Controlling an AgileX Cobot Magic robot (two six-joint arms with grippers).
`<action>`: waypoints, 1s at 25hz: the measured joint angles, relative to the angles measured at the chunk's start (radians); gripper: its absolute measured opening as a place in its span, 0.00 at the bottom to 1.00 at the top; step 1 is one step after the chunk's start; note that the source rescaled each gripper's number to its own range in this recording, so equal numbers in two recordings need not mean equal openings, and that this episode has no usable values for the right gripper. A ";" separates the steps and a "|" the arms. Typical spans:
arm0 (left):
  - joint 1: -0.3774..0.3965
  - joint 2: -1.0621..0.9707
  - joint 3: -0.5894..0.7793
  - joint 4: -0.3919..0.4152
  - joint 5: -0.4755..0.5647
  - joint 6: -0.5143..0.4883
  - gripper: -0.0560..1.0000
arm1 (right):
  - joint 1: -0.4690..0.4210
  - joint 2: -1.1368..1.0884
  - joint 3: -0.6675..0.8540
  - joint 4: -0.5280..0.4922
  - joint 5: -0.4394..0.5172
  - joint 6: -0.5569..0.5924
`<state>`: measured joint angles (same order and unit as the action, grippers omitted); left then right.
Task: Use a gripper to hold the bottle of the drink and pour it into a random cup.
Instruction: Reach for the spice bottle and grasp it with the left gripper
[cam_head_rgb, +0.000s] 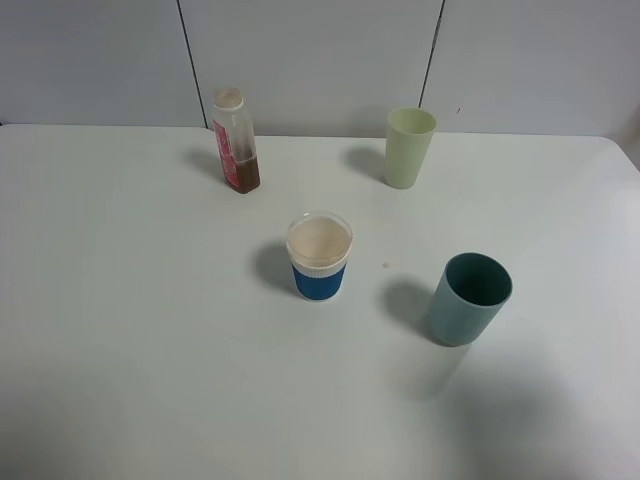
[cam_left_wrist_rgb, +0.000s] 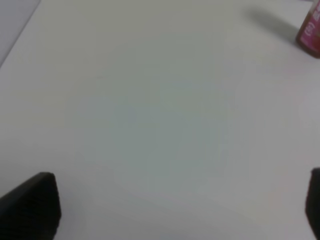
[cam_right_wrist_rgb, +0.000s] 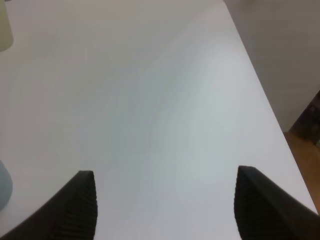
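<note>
The bottle (cam_head_rgb: 236, 140) near the desk's (cam_head_rgb: 120, 330) far edge wears a pink-and-white label, but its print is too small to read.

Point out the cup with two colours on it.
The short cup mid-table: white band above, blue below. The tall pale green cup and the teal cup are each one plain colour.

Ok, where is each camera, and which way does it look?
High camera: above, looking down at the table, the bottle, the cup, the pale green cup, the teal cup; no robot shows.
Left wrist: on the left arm, facing over the table toward the bottle; open left gripper shows.
Right wrist: on the right arm, facing the table's right edge; open right gripper shows.
Shared: high and left wrist both show the bottle.
</note>
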<state>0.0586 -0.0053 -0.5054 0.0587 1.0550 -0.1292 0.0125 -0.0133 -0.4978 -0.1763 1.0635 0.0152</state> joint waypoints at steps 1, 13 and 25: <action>0.000 0.000 0.000 0.000 0.000 0.000 1.00 | 0.000 0.000 0.000 0.000 0.000 0.000; 0.000 0.000 0.000 -0.002 0.000 0.000 1.00 | 0.000 0.000 0.000 0.000 0.000 0.000; 0.000 0.174 -0.059 -0.052 -0.082 0.000 1.00 | 0.000 0.000 0.000 0.000 0.000 0.000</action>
<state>0.0586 0.1692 -0.5641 0.0062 0.9731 -0.1292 0.0125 -0.0133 -0.4978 -0.1763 1.0635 0.0152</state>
